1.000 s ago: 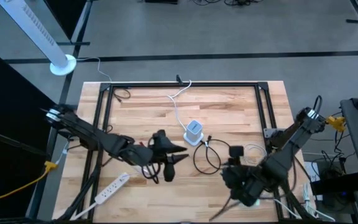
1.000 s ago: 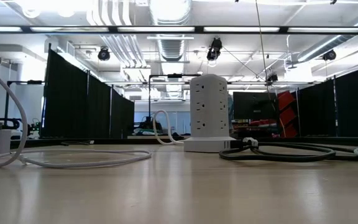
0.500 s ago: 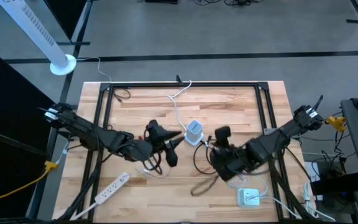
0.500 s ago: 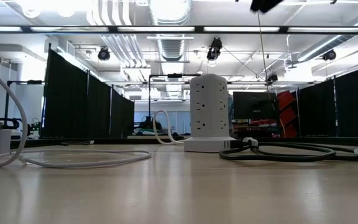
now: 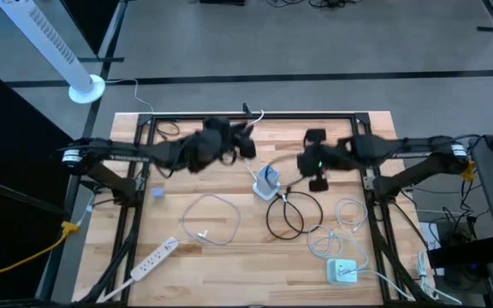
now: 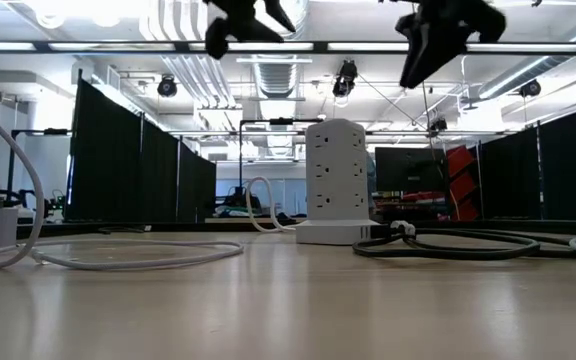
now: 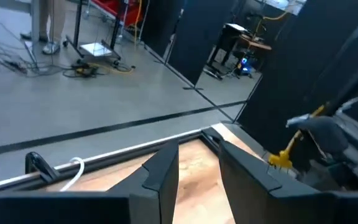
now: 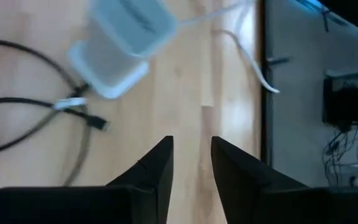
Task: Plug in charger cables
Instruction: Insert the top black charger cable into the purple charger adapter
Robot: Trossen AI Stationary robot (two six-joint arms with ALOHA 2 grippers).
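A black charger cable [image 5: 286,214] lies in a loop on the wooden table, beside a white socket tower [image 5: 266,181]. One of its ends [image 8: 97,123] lies loose near the tower's base. A white cable [image 5: 211,219] lies looped at the left, and more white cables [image 5: 339,224] lie at the right. My left gripper [image 5: 248,145] hangs high over the table's far part, left of the tower, open by a narrow gap [image 7: 197,149] with nothing in it. My right gripper [image 5: 317,175] hangs right of the tower, open by a narrow gap [image 8: 191,143], also empty.
A long white power strip [image 5: 152,259] lies at the near left and a white charger block [image 5: 342,271] at the near right. The tower's own white cord [image 5: 245,145] runs to the far edge. A dark frame [image 5: 255,117] runs along the table's edges.
Both arms have swung away from the near half of the table toward its far edge. My left gripper has left the white cable loop, which stays flat on the wood. My right gripper has gone from over the charger block to beside the tower.
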